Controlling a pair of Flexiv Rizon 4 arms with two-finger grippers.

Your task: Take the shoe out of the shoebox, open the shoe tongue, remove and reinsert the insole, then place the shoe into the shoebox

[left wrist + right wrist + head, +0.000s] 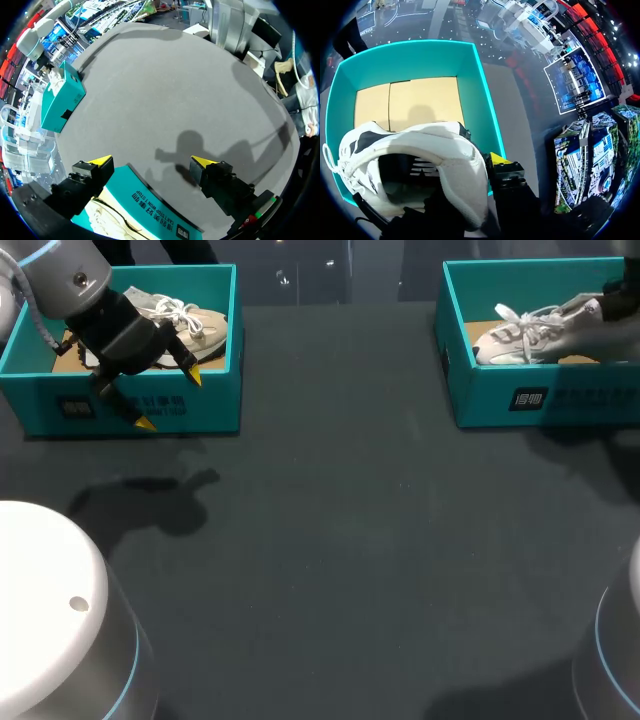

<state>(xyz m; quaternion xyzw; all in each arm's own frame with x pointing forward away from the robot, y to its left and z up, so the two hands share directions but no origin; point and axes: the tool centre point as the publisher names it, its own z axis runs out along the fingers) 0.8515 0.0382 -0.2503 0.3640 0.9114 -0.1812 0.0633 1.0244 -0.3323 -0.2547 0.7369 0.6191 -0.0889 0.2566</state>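
Left gripper [152,161] spread wide, shoebox [150,200] wall beneath it, right gripper [492,162] against white shoe [445,150] heel, grip unclear

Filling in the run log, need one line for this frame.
left end effector open over left box front wall | beige shoe inside | right end effector at white shoe heel in right box | grip unclear

Dim light; soft shadows across the table [380,570]
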